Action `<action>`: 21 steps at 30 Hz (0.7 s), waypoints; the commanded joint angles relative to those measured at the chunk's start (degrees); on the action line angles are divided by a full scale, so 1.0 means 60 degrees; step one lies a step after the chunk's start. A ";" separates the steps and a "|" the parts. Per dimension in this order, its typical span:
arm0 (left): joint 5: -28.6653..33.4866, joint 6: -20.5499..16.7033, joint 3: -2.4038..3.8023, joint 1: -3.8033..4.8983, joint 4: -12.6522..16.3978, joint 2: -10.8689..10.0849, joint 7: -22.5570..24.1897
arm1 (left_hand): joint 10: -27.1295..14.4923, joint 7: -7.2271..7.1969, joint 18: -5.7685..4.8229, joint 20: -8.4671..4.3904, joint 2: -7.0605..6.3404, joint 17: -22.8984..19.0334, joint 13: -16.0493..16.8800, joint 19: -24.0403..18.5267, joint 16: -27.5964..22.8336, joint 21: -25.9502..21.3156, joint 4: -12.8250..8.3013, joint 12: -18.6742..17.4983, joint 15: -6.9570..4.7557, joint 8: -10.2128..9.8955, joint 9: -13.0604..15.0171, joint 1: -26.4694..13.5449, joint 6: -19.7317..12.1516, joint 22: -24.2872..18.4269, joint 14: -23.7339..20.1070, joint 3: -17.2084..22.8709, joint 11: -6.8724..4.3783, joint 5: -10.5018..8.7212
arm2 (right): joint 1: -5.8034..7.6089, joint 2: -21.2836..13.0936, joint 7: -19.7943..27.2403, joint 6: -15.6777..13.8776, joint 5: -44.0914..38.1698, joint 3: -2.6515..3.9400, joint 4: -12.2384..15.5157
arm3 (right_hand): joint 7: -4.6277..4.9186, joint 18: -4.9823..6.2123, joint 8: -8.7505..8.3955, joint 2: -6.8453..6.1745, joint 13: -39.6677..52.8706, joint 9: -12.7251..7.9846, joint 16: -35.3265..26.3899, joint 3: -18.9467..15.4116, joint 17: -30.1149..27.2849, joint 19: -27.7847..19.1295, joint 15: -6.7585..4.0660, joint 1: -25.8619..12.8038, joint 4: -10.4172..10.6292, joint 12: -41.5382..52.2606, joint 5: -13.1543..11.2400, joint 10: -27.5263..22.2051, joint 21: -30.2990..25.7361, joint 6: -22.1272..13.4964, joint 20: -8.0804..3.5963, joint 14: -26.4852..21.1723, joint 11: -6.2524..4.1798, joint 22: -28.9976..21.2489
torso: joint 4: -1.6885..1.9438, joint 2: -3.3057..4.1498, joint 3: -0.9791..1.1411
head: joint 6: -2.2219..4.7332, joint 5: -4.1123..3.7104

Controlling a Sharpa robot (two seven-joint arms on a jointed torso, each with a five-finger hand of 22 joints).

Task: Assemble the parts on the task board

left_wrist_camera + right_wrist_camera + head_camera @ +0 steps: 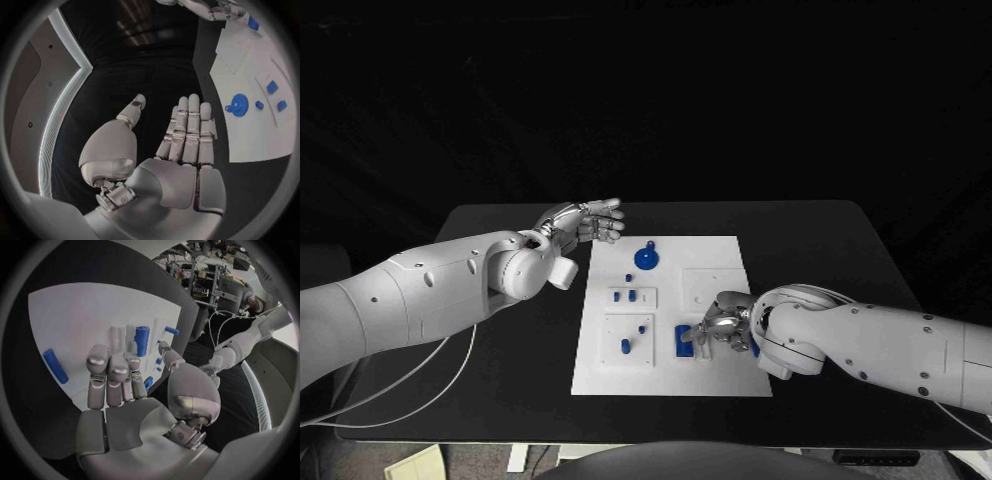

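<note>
white rectangular task board (711, 375): small blue plastic parts (630, 296) mostly loose, assembly early | left hand (584, 220) beside board, fingers straight, empty | right hand (721, 322) over board, fingers apart, empty

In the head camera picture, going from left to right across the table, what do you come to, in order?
Left hand → round blue part near the task board's far edge → right hand over the board's near right part.

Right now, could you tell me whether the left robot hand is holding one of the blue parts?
No, the left robot hand is flat with straight fingers and nothing in it, off the white board.
</note>
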 commanded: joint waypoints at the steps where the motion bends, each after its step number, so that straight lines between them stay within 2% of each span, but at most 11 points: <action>1: 0.0012 0.0171 0.0007 0.0006 0.0029 0.0008 0.0022 | -0.0067 0.0007 0.0189 0.0059 -0.0006 0.0019 -0.0014 0.0043 -0.0033 -0.0041 0.0052 -0.0018 -0.0001 0.0009 -0.0015 -0.0077 -0.0064 0.0010 -0.0004 0.0006 0.0028 -0.0025 | 0.0000 -0.0096 0.0285 -0.0150 -0.0475 -0.0001 0.0027 | 0.0012 0.0875 -0.0011 -0.0072 0.0015 0.0003 -0.0038 0.0380 0.0013 0.0097 -0.0033 0.0323 0.0003 -0.0051 0.0033 0.0093 -0.0040 0.0077 0.0008 0.0076 -0.0021 0.0045 | 0.0010 0.0000 -0.0007 | 0.0030 -0.0021; 3: 0.0003 0.0175 0.0007 0.0006 0.0038 -0.0002 0.0016 | -0.0067 0.0007 0.0191 0.0059 -0.0003 0.0023 -0.0014 0.0045 -0.0035 -0.0041 0.0050 -0.0018 -0.0001 0.0010 -0.0015 -0.0070 -0.0063 0.0013 -0.0003 0.0011 0.0028 -0.0025 | 0.0000 -0.0222 0.0410 -0.0309 -0.0477 0.0000 0.0032 | 0.0030 0.0875 -0.0024 -0.0205 0.0026 0.0003 -0.0053 0.0862 0.0015 0.0151 -0.0017 0.0585 0.0107 -0.0070 0.0017 0.0128 -0.0035 0.0098 0.0055 0.0100 -0.0010 0.0035 | 0.0016 0.0000 -0.0008 | 0.0039 -0.0033; 6: -0.0008 0.0155 0.0007 0.0006 0.0041 -0.0012 0.0060 | -0.0063 0.0005 0.0198 0.0059 0.0007 0.0042 -0.0014 0.0054 -0.0046 -0.0043 0.0025 -0.0013 -0.0003 0.0015 -0.0014 -0.0018 -0.0062 0.0024 0.0003 0.0039 0.0027 -0.0021 | 0.0076 -0.0537 0.0636 -0.0419 -0.0500 0.0027 0.0111 | 0.0044 0.0876 -0.0049 -0.0317 0.0041 0.0009 -0.0067 0.1299 0.0018 0.0186 -0.0004 0.1006 0.0016 -0.0086 0.0028 0.0149 -0.0030 0.0070 0.0074 0.0115 0.0010 0.0032 | 0.0005 0.0000 -0.0011 | 0.0065 -0.0048; 12: -0.0008 0.0095 0.0007 0.0006 0.0045 -0.0055 0.0137 | -0.0048 0.0000 0.0203 0.0060 0.0029 0.0071 -0.0011 0.0070 -0.0052 -0.0044 -0.0004 -0.0004 -0.0007 0.0028 -0.0010 0.0042 -0.0048 0.0040 0.0027 0.0068 0.0020 -0.0018 | 0.0453 -0.1103 0.0723 -0.0304 -0.0518 0.0104 0.0297 | 0.0106 0.0876 -0.0124 -0.0564 0.0109 0.0025 -0.0080 0.1727 0.0028 0.0250 0.0053 0.1301 0.0034 -0.0061 0.0027 0.0236 -0.0012 -0.0064 0.0148 0.0154 0.0071 0.0030 | -0.0003 0.0004 -0.0001 | 0.0112 -0.0108; 17: -0.0008 0.0110 0.0006 0.0006 0.0048 -0.0069 0.0137 | -0.0040 -0.0002 0.0205 0.0060 0.0026 0.0091 -0.0010 0.0081 -0.0058 -0.0044 -0.0032 0.0000 -0.0010 0.0035 -0.0009 0.0079 -0.0042 0.0052 0.0040 0.0077 0.0018 -0.0017 | 0.0806 -0.1553 0.0276 0.0553 -0.0866 0.0127 0.0330 | 0.0099 0.0876 -0.0069 -0.0631 0.0166 0.0074 -0.0078 0.1807 0.0038 0.0269 0.0061 0.1357 0.0047 -0.0019 0.0029 0.0296 -0.0002 0.0025 0.0173 0.0168 0.0069 0.0034 | -0.0013 0.0003 0.0010 | 0.0141 -0.0215; 21: -0.0008 0.0124 0.0006 0.0006 0.0057 -0.0056 0.0121 | -0.0038 -0.0002 0.0205 0.0060 0.0022 0.0096 -0.0010 0.0084 -0.0061 -0.0045 -0.0040 0.0002 -0.0010 0.0037 -0.0008 0.0087 -0.0040 0.0055 0.0042 0.0078 0.0017 -0.0018 | 0.0891 -0.1820 -0.0162 0.1132 -0.1269 0.0125 0.0222 | 0.0088 0.0876 -0.0046 -0.0684 0.0169 0.0100 -0.0081 0.1819 0.0042 0.0272 0.0056 0.1294 0.0119 -0.0033 0.0024 0.0291 0.0000 0.0062 0.0200 0.0172 0.0060 0.0035 | -0.0013 0.0003 0.0005 | 0.0155 -0.0290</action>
